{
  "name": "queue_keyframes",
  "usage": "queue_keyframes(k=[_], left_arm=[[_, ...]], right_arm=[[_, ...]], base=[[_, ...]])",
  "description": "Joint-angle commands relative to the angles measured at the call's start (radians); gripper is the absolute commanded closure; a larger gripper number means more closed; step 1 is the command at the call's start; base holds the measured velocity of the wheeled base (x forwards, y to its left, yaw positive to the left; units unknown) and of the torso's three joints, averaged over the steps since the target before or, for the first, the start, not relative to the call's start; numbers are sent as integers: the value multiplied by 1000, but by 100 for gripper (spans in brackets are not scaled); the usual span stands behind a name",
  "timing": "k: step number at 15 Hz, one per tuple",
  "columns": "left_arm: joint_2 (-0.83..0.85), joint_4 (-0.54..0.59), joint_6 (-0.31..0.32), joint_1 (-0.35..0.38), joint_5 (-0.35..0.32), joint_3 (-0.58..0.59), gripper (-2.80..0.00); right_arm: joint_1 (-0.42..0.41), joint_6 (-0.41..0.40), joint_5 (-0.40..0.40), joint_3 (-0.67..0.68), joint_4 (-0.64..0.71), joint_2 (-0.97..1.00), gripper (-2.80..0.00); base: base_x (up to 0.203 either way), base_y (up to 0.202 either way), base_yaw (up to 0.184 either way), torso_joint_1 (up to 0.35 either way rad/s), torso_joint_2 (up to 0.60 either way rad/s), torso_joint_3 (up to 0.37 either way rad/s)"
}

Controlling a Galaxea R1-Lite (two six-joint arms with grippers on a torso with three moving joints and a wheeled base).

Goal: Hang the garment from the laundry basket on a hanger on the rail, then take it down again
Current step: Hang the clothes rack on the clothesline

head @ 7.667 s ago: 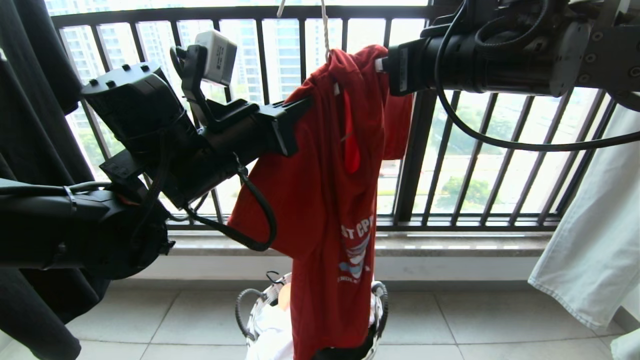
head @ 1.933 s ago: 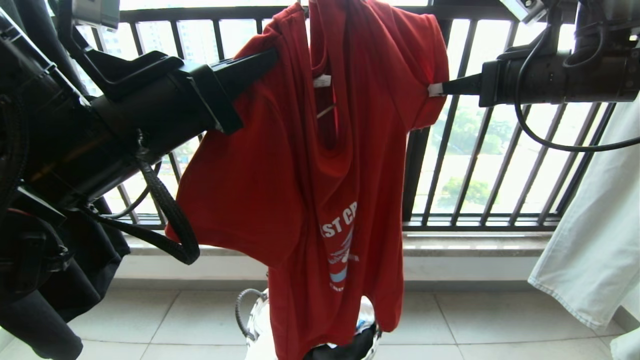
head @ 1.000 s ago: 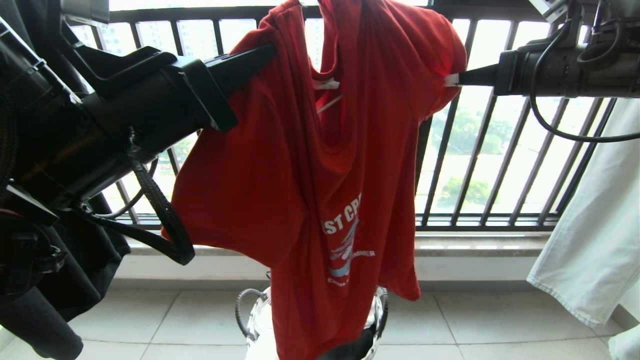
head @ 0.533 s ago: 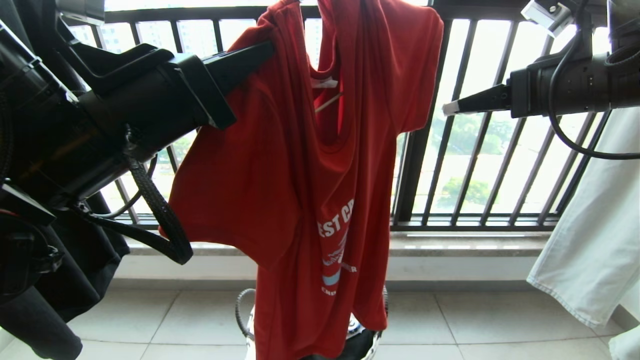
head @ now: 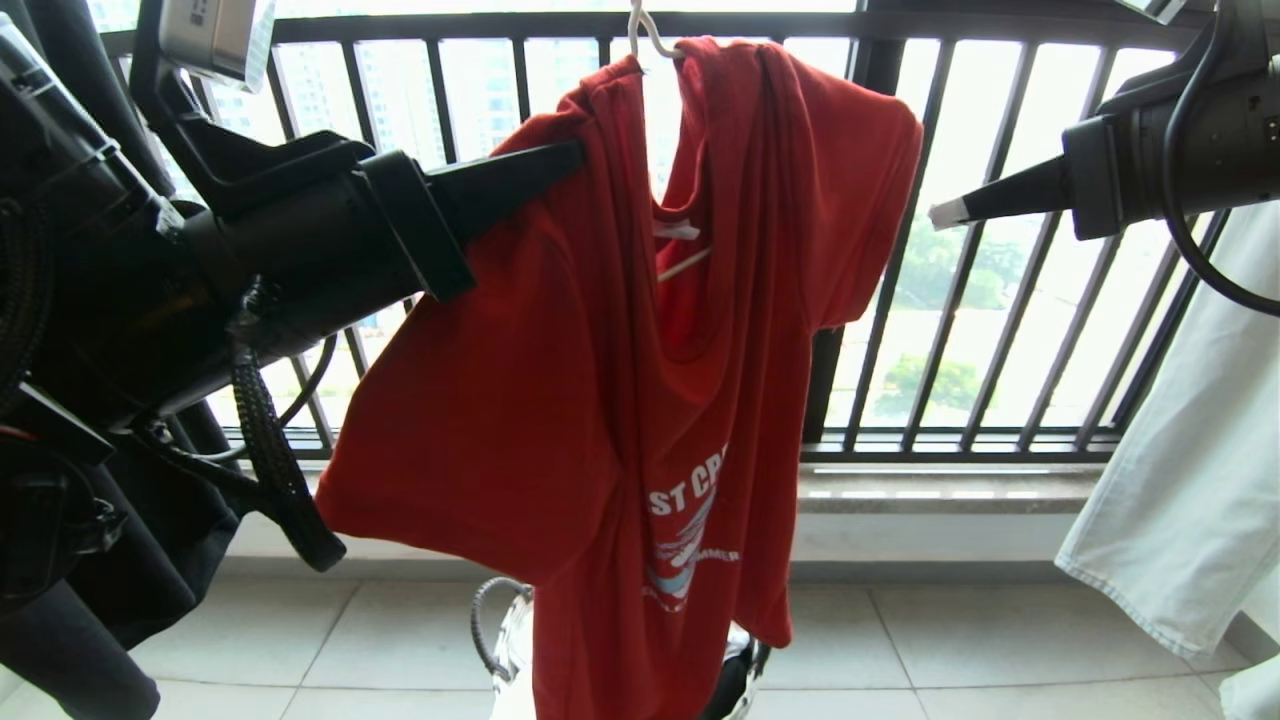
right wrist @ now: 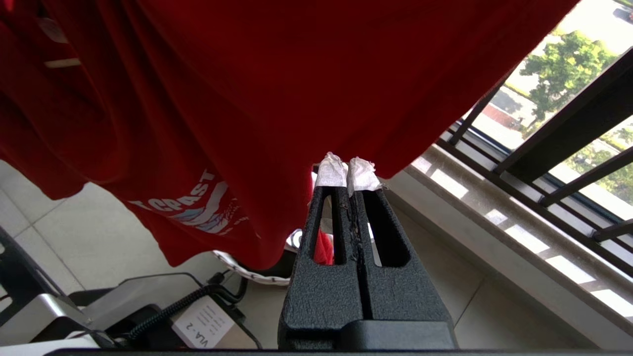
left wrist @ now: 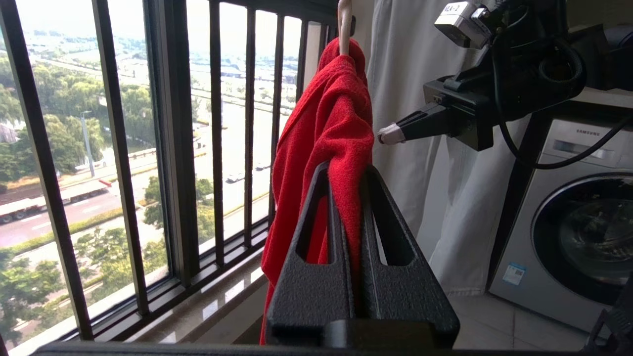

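Balcony railing (head: 700, 25) of black bars crosses the back of the head view, with trees and a road beyond it and pale floor tiles (head: 900, 650) along the bottom; the shirt (head: 600, 400), red with white lettering low on the chest, hangs in the centre from the hanger (head: 645, 25), whose thin white hook shows at the top centre and whose wire shows inside the collar; the rail itself is out of frame.

From the left of the frame the left gripper (head: 575, 160) reaches in, its jaws pinched tight on the cloth at the shirt's shoulder; in the left wrist view the red cloth runs up between the two black fingers (left wrist: 316, 247); from the upper right the right gripper (head: 940, 212) points at the shirt's other shoulder, jaws pressed together on nothing, its taped tips just apart from the cloth.

Under the shirt's hem at the bottom centre sits the basket (head: 500, 640), only its rim and a black handle showing; dark clothes (head: 60, 600) hang at the far left; a pale garment (head: 1190, 480) hangs at the right edge; a washing machine (left wrist: 573, 232) stands at the right of the left wrist view.
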Motion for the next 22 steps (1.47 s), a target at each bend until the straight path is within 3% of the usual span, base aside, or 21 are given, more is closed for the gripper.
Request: queue_keyframes(k=[1, 4, 7, 8, 15, 17, 18, 21, 22], left_arm=[[3, -5, -12, 1, -55, 26, 0], [-1, -5, -20, 4, -144, 57, 0], [0, -6, -19, 32, -233, 73, 0], [1, -6, -20, 45, -254, 74, 0], [-9, -6, -23, 56, -264, 84, 0], [-19, -6, -26, 54, -266, 87, 0], [-30, -6, -31, 54, -281, 90, 0], [-88, -9, -81, 70, -433, 127, 0], [-99, -10, -83, 74, -445, 131, 0]], right_arm=[[98, -22, -44, -24, 22, -22, 0], [187, -95, -133, -26, 27, -27, 0], [209, -161, -132, -25, 19, -61, 0], [226, -171, -132, -25, 17, -82, -280], [308, -232, -129, -26, 18, -87, -280], [314, -246, -81, -30, -29, -50, -280], [315, -247, -45, -31, -51, -37, -280], [327, -249, 25, -31, -59, -18, -280], [339, -255, 28, -31, -59, -18, -280]], base=[[0, 0, 0, 0, 0, 0], [0, 0, 0, 0, 0, 0], [0, 0, 0, 0, 0, 0], [0, 0, 0, 0, 0, 0], [0, 0, 0, 0, 0, 0], [0, 0, 0, 0, 0, 0], [0, 0, 0, 0, 0, 0], [0, 0, 0, 0, 0, 0], [0, 0, 0, 0, 0, 0]])
